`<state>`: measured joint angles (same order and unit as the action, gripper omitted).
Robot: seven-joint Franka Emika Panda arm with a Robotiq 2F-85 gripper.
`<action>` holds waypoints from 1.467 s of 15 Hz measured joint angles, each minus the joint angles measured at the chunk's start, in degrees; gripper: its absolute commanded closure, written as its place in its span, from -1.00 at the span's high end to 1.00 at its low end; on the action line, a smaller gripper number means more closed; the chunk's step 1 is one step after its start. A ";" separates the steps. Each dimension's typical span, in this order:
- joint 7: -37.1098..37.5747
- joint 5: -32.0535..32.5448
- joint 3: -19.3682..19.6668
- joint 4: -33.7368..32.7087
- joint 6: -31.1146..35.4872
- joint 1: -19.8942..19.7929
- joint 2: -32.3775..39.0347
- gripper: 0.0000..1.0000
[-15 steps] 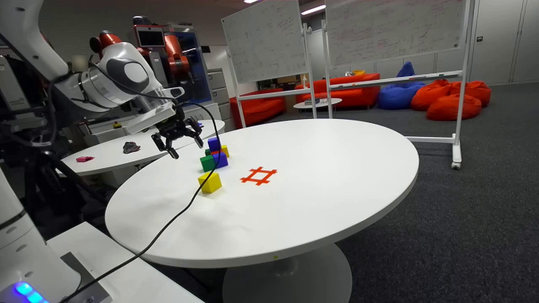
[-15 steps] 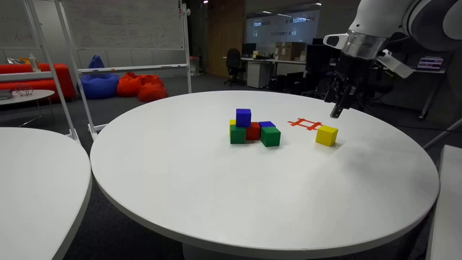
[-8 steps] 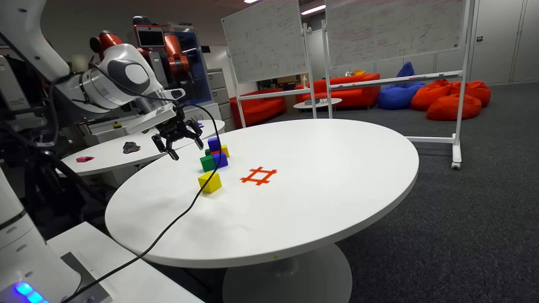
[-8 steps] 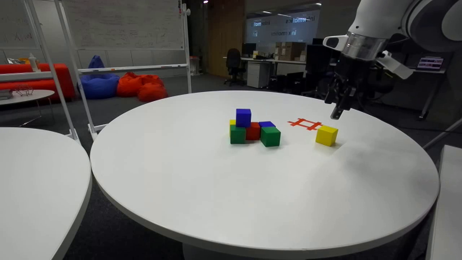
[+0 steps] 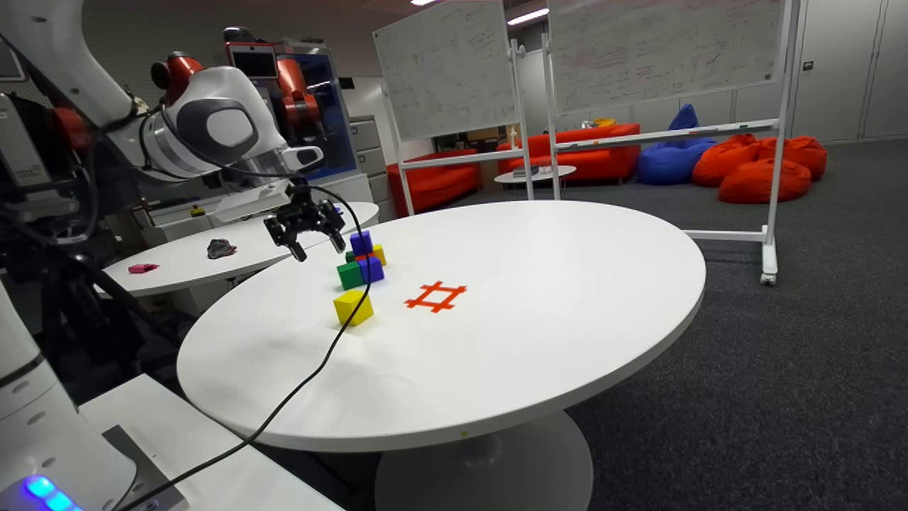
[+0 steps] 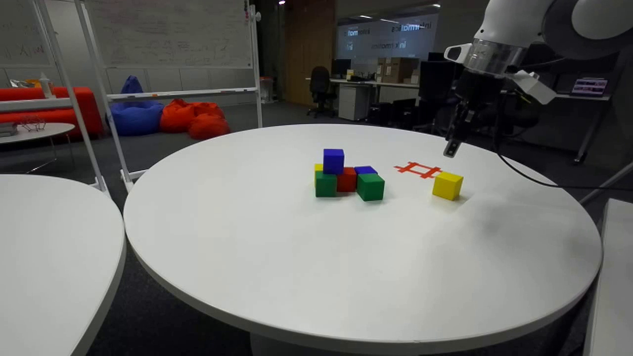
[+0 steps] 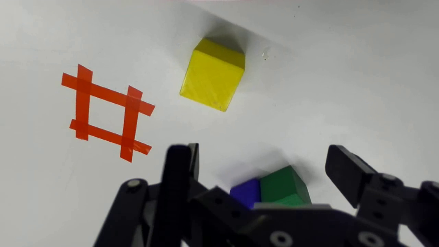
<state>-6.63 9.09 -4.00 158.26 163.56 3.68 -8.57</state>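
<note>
Gripper (image 7: 264,149) hung above the bench (image 6: 296,257), jaws spread wide, yellow cube (image 7: 212,79) below and ahead of it in the wrist view, red tape (image 7: 106,94) to one side, green cube (image 7: 281,185) and blue cube (image 7: 247,192) — partly hidden — seen between the jaws.

On the table (image 6: 296,277), in an exterior view: upper cube (image 6: 334,161) on cube cluster (image 6: 346,180); separate cube (image 6: 447,186) right of both, in front and to the right of tape frame (image 6: 430,174).
</note>
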 measured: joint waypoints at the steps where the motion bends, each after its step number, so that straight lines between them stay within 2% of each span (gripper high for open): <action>1: -0.06 -1.80 0.26 -0.23 0.00 0.08 0.00 1.00; 8: -0.57 -14.26 2.10 -1.32 0.62 1.22 0.01 1.00; 13: -0.56 -15.30 2.25 -1.42 0.83 1.53 0.01 1.00; 18: -0.50 -20.01 2.75 -1.93 0.83 1.62 0.01 1.00; 22: 0.17 -21.13 3.23 -2.30 0.83 1.60 0.04 1.00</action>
<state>-6.46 -12.04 -0.77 155.96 164.39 5.28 -8.54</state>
